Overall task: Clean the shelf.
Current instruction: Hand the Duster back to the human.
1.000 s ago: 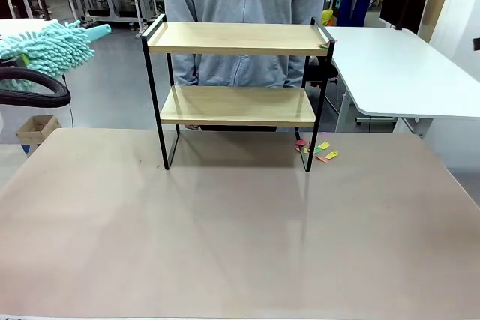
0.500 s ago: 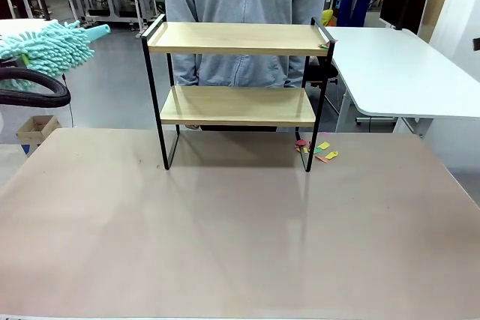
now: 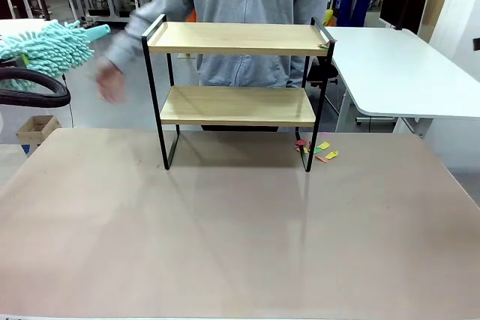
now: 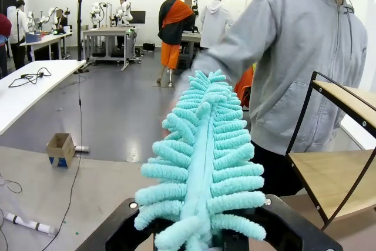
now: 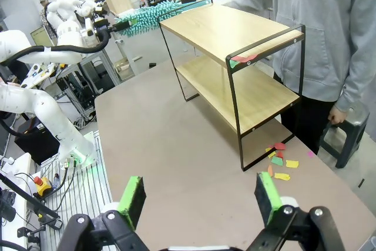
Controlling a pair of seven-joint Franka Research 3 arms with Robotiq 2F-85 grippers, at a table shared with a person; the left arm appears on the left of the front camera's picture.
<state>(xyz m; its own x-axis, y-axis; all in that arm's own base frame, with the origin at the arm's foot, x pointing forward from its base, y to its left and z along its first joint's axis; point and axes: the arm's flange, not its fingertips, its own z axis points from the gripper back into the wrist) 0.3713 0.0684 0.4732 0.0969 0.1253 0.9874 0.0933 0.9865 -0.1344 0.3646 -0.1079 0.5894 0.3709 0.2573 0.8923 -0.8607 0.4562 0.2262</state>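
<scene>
1. Left gripper (image 4: 202, 242): pressed together on the fluffy head end of a teal chenille duster (image 4: 202, 163), whose handle points straight out ahead of the fingers.
2. Beyond the duster's tip: a person's hand (image 3: 111, 82), blurred, reaching toward it, grey sleeve (image 4: 235, 33) behind the fluffy strands.
3. To the right of the duster in the left wrist view: the shelf (image 3: 236, 84), two light wooden boards in a black frame, well apart from the duster.
4. Right gripper (image 5: 200, 198): spread wide, green pads (image 5: 133, 199) far apart, nothing between them, above the table (image 5: 176, 145).
5. Ahead of the right gripper: the shelf, standing upright on the table; small coloured paper scraps (image 5: 279, 157) on the tabletop just beside its near leg, one also on the top frame corner.
</scene>
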